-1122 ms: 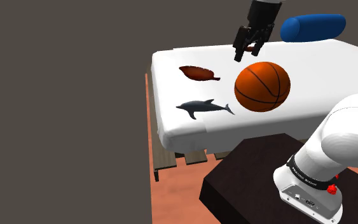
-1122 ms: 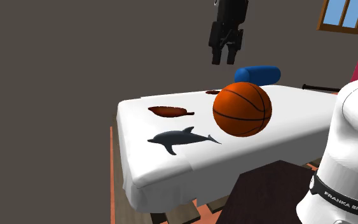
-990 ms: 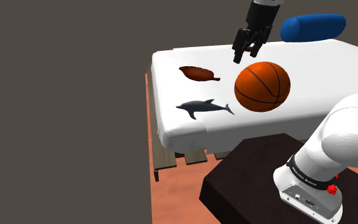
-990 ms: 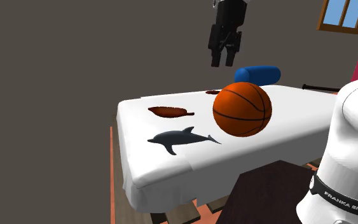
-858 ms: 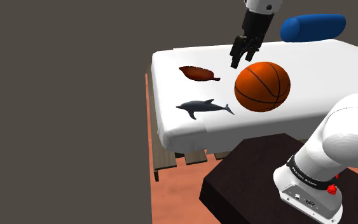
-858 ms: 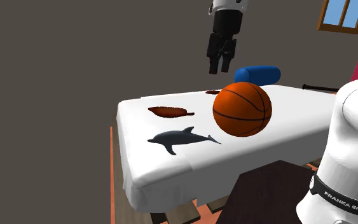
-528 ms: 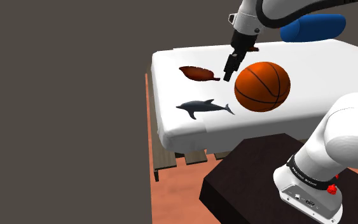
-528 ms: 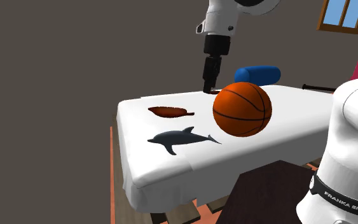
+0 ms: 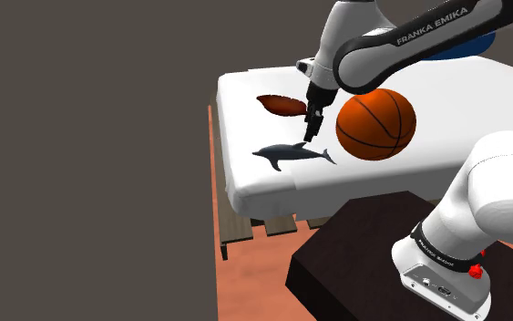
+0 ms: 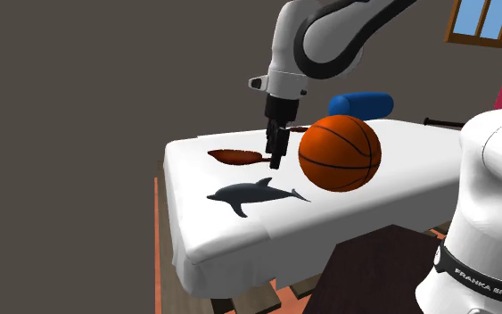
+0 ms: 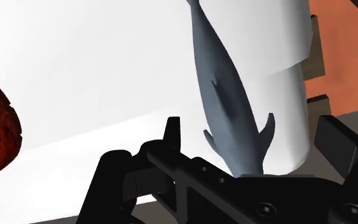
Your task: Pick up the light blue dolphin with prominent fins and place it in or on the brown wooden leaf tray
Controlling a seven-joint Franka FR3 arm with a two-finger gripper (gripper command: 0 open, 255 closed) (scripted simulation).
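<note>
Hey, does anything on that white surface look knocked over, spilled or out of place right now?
Nothing stands out. The dolphin lies flat near the edge of the white surface, the leaf tray lies flat farther in, and the basketball rests beside them. The open gripper hangs above the dolphin, touching nothing.

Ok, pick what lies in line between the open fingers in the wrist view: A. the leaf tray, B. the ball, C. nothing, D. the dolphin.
D: the dolphin stretches away from between the fingers of the gripper, which stand apart on either side of its head without clasping it.
</note>
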